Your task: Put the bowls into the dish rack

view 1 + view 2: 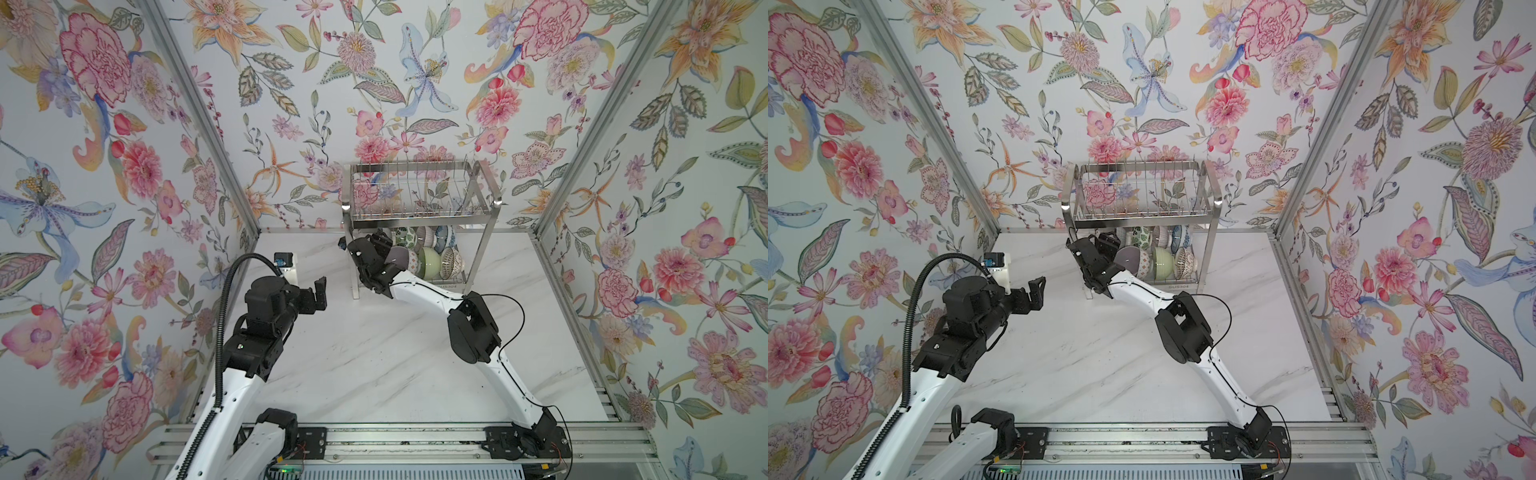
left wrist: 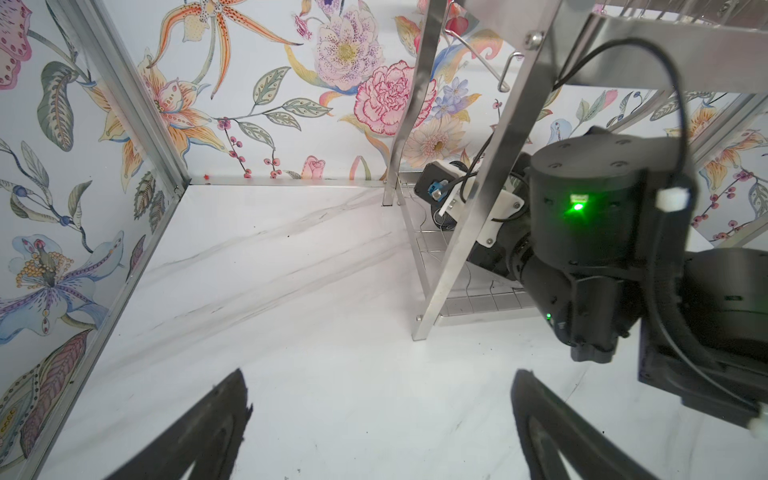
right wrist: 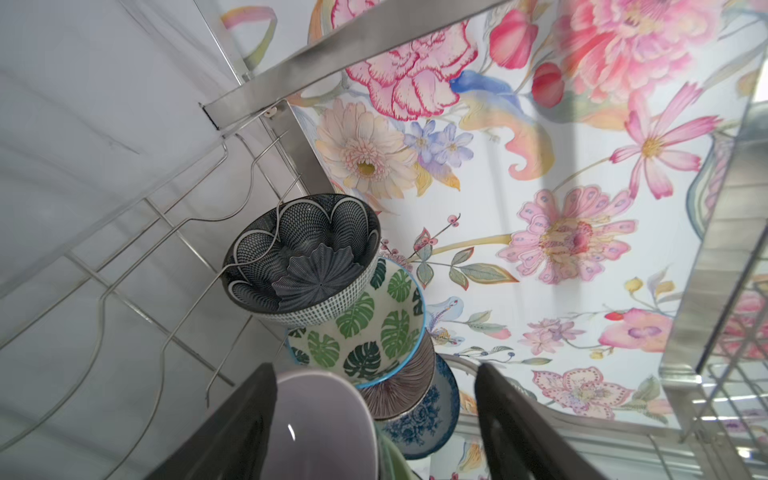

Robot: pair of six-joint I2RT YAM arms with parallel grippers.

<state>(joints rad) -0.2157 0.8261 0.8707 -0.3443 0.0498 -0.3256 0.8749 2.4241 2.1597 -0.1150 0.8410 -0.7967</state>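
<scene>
Lilac bowl (image 3: 320,419) stood on edge on the dish rack's (image 1: 484,249) lower shelf, just beside the green bowl (image 1: 430,262). It sat between the right gripper's (image 3: 374,370) jaws, which were spread wider than it and held nothing. A skewed withdrawal could have hooked its rim and toppled it; the left gripper (image 1: 319,291) hung wide open and empty.

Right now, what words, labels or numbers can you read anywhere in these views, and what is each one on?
"SUS304": on the low front bar of the dish rack, readable in a top view.
Nothing else reads as text: the bowls carry only patterns.
</scene>
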